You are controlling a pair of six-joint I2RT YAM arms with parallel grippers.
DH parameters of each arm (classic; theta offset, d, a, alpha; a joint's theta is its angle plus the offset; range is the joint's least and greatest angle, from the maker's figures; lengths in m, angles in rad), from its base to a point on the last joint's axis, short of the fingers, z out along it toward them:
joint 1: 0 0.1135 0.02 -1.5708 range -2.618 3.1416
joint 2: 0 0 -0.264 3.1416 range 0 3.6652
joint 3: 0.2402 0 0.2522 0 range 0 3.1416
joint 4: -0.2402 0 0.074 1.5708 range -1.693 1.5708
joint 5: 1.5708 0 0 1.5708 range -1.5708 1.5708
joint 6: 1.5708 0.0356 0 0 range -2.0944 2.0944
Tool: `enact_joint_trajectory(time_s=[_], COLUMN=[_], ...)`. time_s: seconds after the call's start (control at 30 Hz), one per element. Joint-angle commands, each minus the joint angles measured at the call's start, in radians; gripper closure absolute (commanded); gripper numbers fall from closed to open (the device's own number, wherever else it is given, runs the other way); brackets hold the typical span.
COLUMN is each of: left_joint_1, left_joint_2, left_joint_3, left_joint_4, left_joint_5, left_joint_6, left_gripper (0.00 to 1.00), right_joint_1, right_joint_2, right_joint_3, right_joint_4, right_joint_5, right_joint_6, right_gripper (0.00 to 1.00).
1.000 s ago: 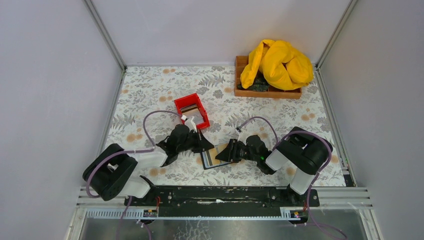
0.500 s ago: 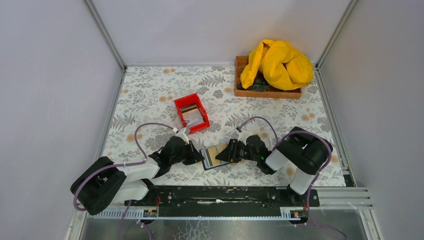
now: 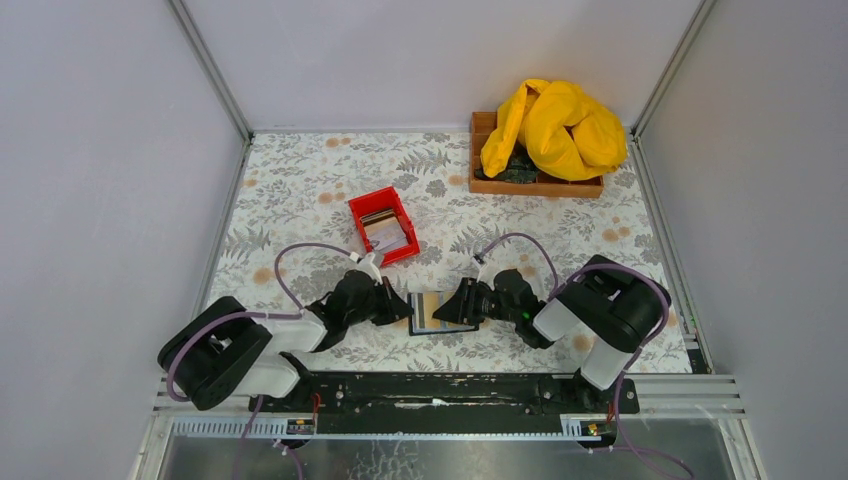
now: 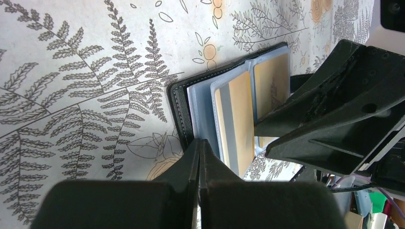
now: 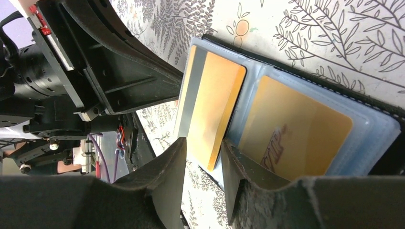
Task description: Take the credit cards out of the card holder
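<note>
The card holder (image 3: 428,312) lies open on the table between my two grippers, black outside (image 4: 179,107) with grey-blue sleeves. A gold credit card with a grey stripe (image 5: 212,102) sticks partly out of a sleeve. A second gold card (image 5: 291,129) sits fully in the sleeve beside it. My left gripper (image 4: 199,143) is shut with nothing in it, tips at the holder's left inner leaf. My right gripper (image 5: 203,143) stands open with the striped card's lower edge between its fingers. In the top view the left gripper (image 3: 403,308) and right gripper (image 3: 452,305) face each other across the holder.
A small red bin (image 3: 383,225) with cards in it stands just behind the left gripper. At the back right a brown wooden tray (image 3: 482,183) holds a yellow cloth (image 3: 555,125). Grey walls enclose the floral table on three sides.
The left gripper came down from beside the red bin to the holder's left edge. The holder turned a little and now lies squarer. The right gripper barely moved.
</note>
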Motion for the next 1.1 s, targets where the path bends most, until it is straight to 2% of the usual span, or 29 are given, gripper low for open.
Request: enact_joint_trajectory(time_s=[0.0,0.2,0.5,1.07], left_joint_1=[-0.01,-0.01,-0.01,-0.029], left_joint_2=[0.045,0.01,-0.113,-0.197], left_joint_3=[0.003,0.012,0.04,0.086], left_joint_4=[-0.062,-0.119,-0.266,-0.303], left_joint_5=[-0.02,-0.023,-0.065,-0.02], left_joint_6=[0.02,0.031,0.04,0.022], left_gripper=[1.0,1.0,1.0,1.0], right_joint_1=[0.001,-0.004,-0.006,-0.006], right_joint_2=[-0.061,-0.135,-0.071,0.012], right_joint_3=[-0.001,0.005,0.005,0.003], right_joint_4=[0.022,-0.042,0.029,0.099], right_joint_5=[-0.023,-0.008,-0.023,-0.031], right_joint_6=[0.003,-0.021,0.004,0.026], right_gripper=[0.6,0.61,0.61,0.61])
